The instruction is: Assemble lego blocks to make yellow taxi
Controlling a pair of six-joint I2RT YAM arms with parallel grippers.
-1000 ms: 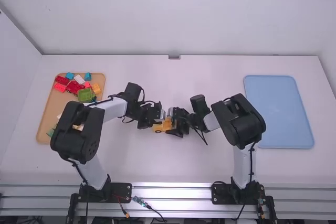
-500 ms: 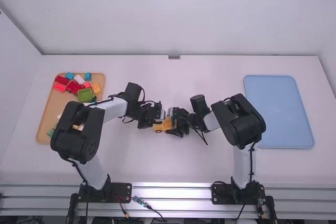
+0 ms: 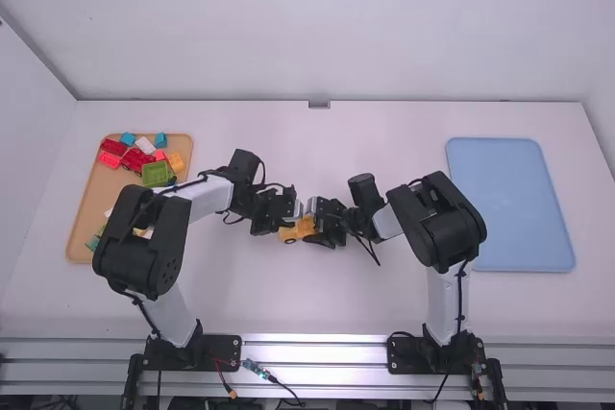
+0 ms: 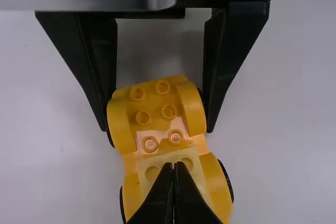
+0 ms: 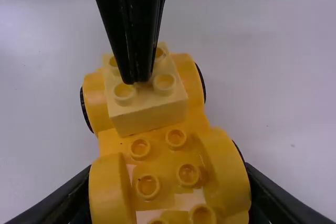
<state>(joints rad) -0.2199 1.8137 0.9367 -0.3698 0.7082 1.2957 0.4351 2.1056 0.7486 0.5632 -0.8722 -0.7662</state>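
Yellow toy-car base (image 5: 170,148) stands out near the middle of the white surface (image 3: 288,304), between the two arms. A pale yellow block (image 5: 149,114) sits on its studs at one end. The left tool (image 4: 174,166) has its fingers pressed together, tips on top of that block, with nothing pinched between them. The right tool (image 4: 157,128) pinches the base across the wheel arches at the other end.

The step in hand looks like seating the block: the left tool pushes down while the right tool steadies the base. Whether the block is fully home I cannot tell. The next move likely calls for even pressure over the studs, then a straight lift; a sideways drag could tip the block or twist the base.

The car lies well apart from every edge of the surface. The tan tray (image 3: 88,204), with its loose bricks (image 3: 156,174), is on the left side, partly under the left arm; the blue tray (image 3: 509,204) is on the right, beyond the right arm. The tools work very near each other, so the left one seems best backed off upward, then outward.
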